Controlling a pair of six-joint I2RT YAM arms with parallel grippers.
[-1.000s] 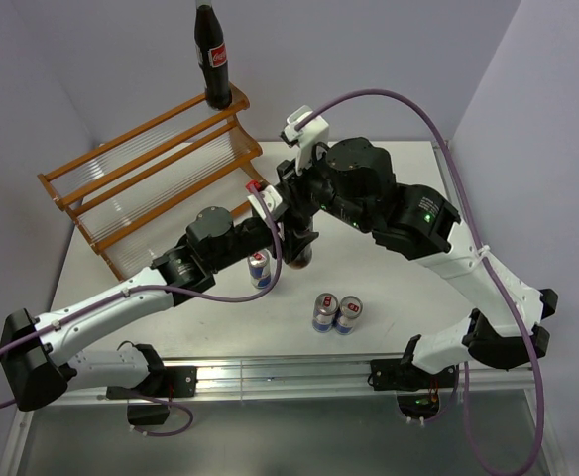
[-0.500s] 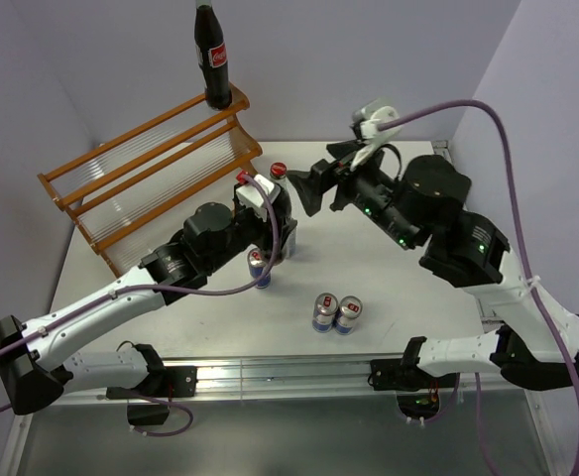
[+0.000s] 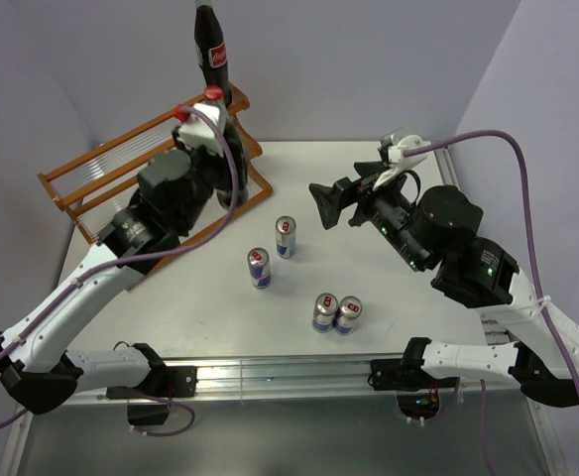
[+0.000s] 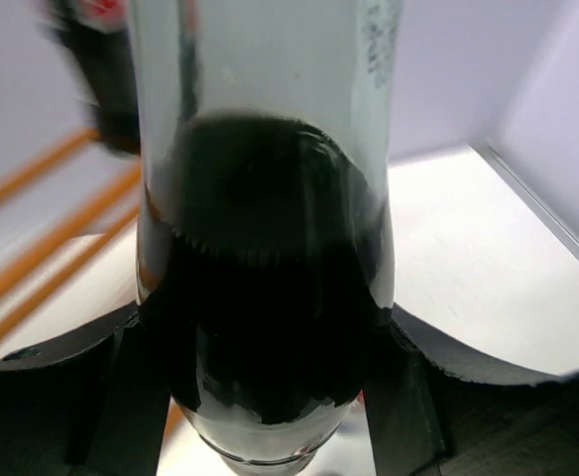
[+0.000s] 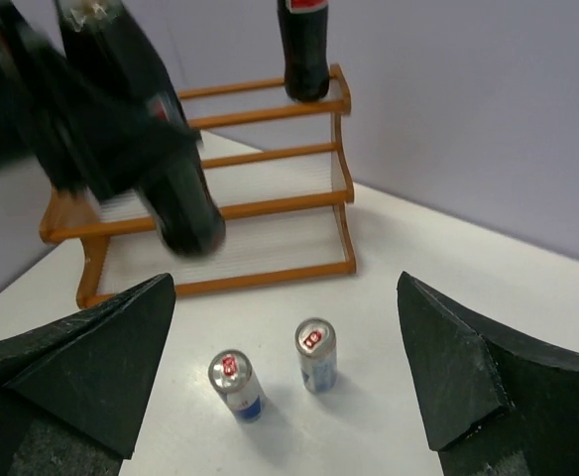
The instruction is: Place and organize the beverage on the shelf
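Note:
My left gripper (image 4: pixel 265 382) is shut on a dark cola bottle (image 4: pixel 265 248), its fingers on both sides of the glass near the base. In the right wrist view this bottle (image 5: pixel 175 188) hangs tilted and blurred over the shelf (image 5: pixel 260 278). From the top, the left gripper (image 3: pixel 213 127) is at the right end of the shelf (image 3: pixel 101 164), just below a second cola bottle (image 3: pixel 211 50) standing on the top tier. Several blue-and-silver cans stand on the table, two of them (image 3: pixel 286 236) (image 3: pixel 259 268) nearer the shelf. My right gripper (image 3: pixel 321 203) is open and holds nothing.
Another pair of cans (image 3: pixel 336 313) stands close together nearer the front edge. Purple cables loop over both arms. Walls close in behind the shelf and along the table's right side (image 3: pixel 448 159).
The right gripper opened off the bottle and drew back to the right. The left arm carried the bottle from the table's middle up and left to the shelf.

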